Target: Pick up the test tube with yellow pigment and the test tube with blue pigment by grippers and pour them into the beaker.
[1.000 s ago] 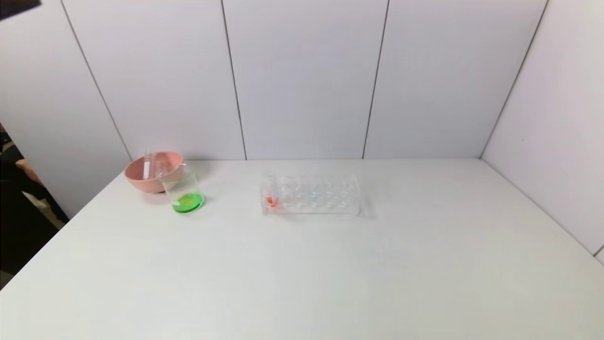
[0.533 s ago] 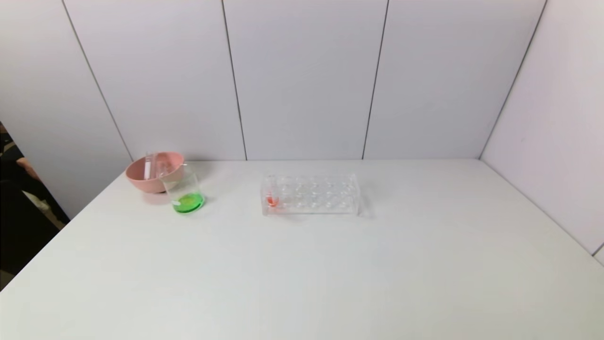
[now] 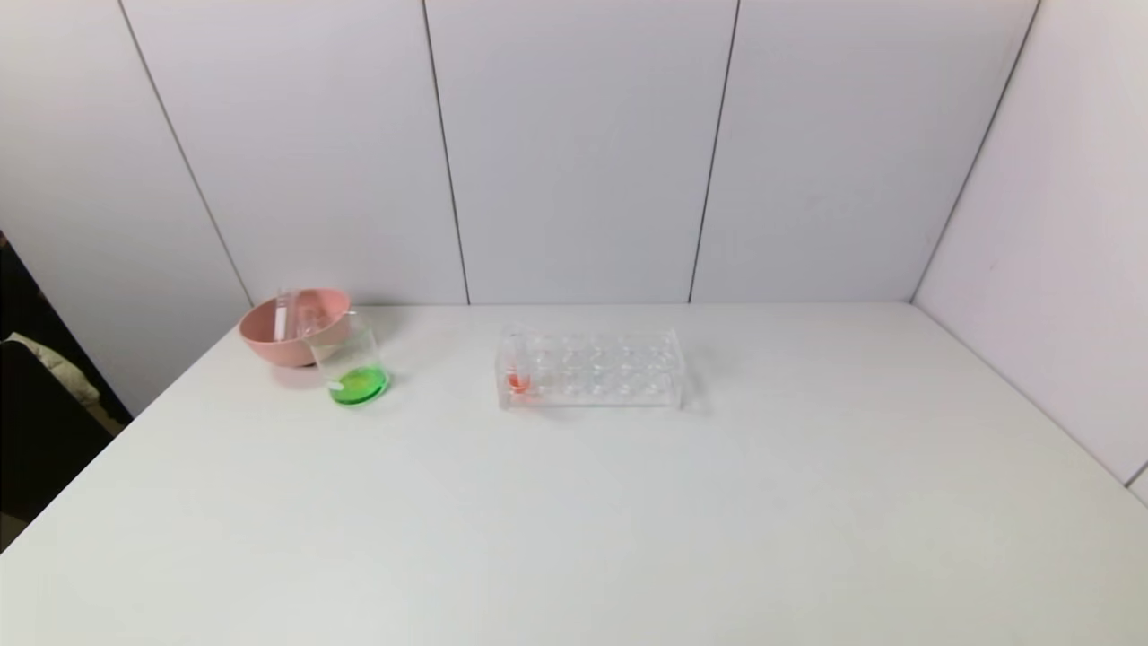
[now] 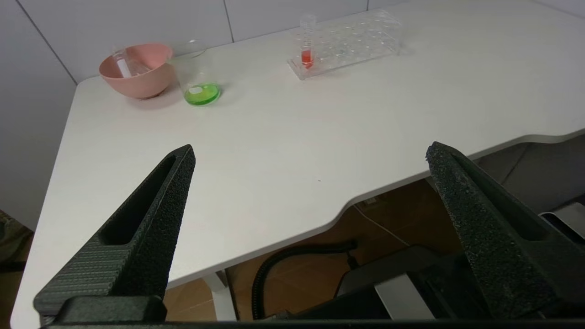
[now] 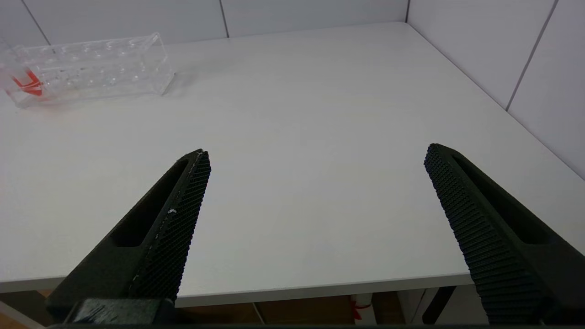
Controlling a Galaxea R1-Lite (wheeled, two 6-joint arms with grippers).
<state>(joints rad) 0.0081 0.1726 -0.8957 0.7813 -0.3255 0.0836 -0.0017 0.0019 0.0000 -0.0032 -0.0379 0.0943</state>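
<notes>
Now our left hand (image 4: 311,155) and right hand (image 5: 317,153) both hang wide and empty off the table's (image 3: 628,520) near edge. Far left, the beaker (image 3: 352,363) stands upright just beside the bowl (image 3: 278,336), already holding green liquid. Two clear tubes (image 3: 283,314) lean in that bowl, long axes slanting upward. Only a red tube (image 3: 516,368) stands upright in the rack (image 3: 596,370). We judge that reaching for the rack again would wrongly take red.

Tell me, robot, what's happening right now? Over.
Left gripper and right gripper: jaws open, empty, near table edge. Beaker holds green liquid. Empty tubes in pink bowl. Nothing in the way.
</notes>
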